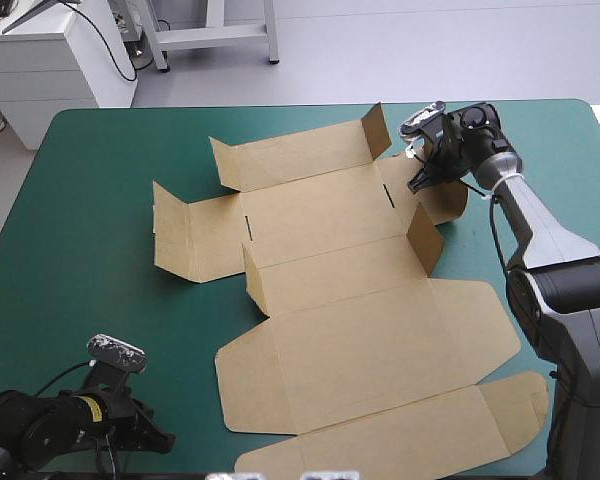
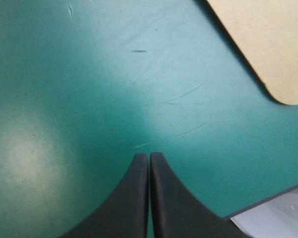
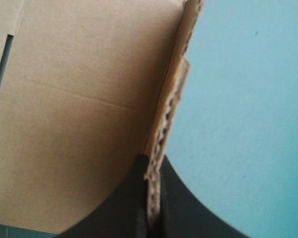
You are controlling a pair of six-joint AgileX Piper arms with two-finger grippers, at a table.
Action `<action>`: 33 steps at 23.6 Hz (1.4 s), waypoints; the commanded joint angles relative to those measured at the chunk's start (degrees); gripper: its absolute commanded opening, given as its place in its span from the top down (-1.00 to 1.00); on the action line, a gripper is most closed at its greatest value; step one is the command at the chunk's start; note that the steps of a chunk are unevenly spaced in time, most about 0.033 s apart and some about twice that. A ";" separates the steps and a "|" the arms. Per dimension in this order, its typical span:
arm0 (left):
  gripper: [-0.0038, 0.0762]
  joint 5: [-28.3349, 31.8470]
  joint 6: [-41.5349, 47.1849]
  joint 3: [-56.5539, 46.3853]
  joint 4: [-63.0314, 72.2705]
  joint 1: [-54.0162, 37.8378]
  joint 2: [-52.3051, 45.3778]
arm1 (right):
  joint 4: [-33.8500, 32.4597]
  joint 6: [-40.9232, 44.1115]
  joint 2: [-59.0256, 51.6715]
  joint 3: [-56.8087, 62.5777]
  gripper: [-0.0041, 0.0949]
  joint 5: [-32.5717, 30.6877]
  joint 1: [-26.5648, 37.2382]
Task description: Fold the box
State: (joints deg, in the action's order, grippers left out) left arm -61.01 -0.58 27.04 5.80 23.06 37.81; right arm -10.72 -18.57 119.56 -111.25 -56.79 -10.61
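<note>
Table [image 1: 90, 260]: box [image 1: 360, 340] edge in R gripper [image 3: 153, 162]

No legible text or labels

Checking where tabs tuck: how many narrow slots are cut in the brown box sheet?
2. One slot lies left in the middle panel of the box; the other right, beside the right gripper. More may be hidden.

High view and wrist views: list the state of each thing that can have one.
box: mostly flat sheet, a few flaps raised.
right hand: shut on the box, pinching an upright edge at its far right.
left hand: shut, empty, over bare teal-green cover.
</note>
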 commanded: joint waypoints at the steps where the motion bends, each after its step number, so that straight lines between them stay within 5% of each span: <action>1: 0.92 1.71 0.58 1.23 0.61 0.10 0.09 | -0.79 -7.56 -3.43 -4.83 0.96 3.93 -0.02; 19: 0.92 1.71 0.58 1.23 0.61 0.10 0.09 | 12.26 -52.15 -3.43 -11.36 0.96 18.45 -6.52; 26: 0.92 1.71 0.58 1.23 0.61 0.10 0.09 | 28.99 -72.54 -2.55 -11.36 0.96 14.09 -7.77; 33: 0.92 1.71 0.58 1.23 0.61 0.10 0.09 | 33.16 -76.70 -2.38 -11.36 0.96 11.07 -8.62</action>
State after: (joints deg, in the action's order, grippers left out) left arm -61.01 -0.58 27.04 5.80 23.06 37.81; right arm 19.80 -92.36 120.83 -120.45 -46.45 -18.62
